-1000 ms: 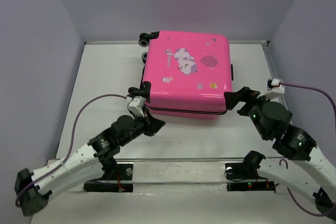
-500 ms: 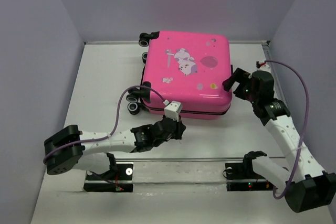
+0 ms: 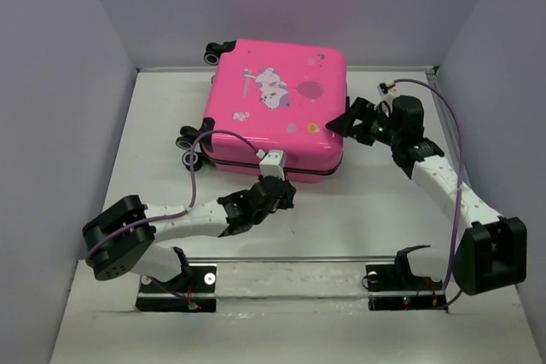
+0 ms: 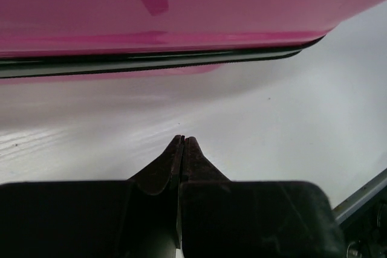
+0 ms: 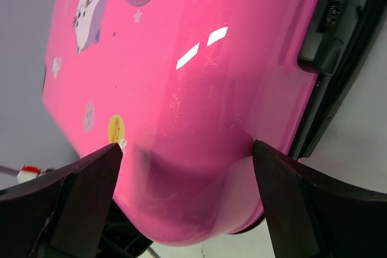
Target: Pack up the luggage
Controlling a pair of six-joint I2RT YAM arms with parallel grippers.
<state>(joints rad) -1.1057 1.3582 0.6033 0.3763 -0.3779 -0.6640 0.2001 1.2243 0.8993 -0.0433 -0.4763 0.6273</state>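
Note:
The luggage (image 3: 275,108) is a hot-pink hard-shell suitcase lying flat and closed at the back of the table, cartoon print up. My left gripper (image 3: 284,193) is shut with nothing in it, low over the table just short of the case's near edge. In the left wrist view the gripper (image 4: 182,141) has its tips pressed together below the luggage's dark zipper seam (image 4: 151,60). My right gripper (image 3: 345,122) is open at the case's near right corner. In the right wrist view its fingertips (image 5: 116,149) straddle that rounded corner of the luggage (image 5: 181,64).
Black wheels (image 3: 189,139) stick out on the case's left side. A black side handle (image 5: 335,22) runs along its right side. Grey walls close in the white table (image 3: 153,159) on the left, back and right. A metal rail (image 3: 281,259) crosses the near edge.
The luggage has slid left and back and turned a little. My right gripper followed it left against its corner. My left arm swung right along the near edge, staying shut.

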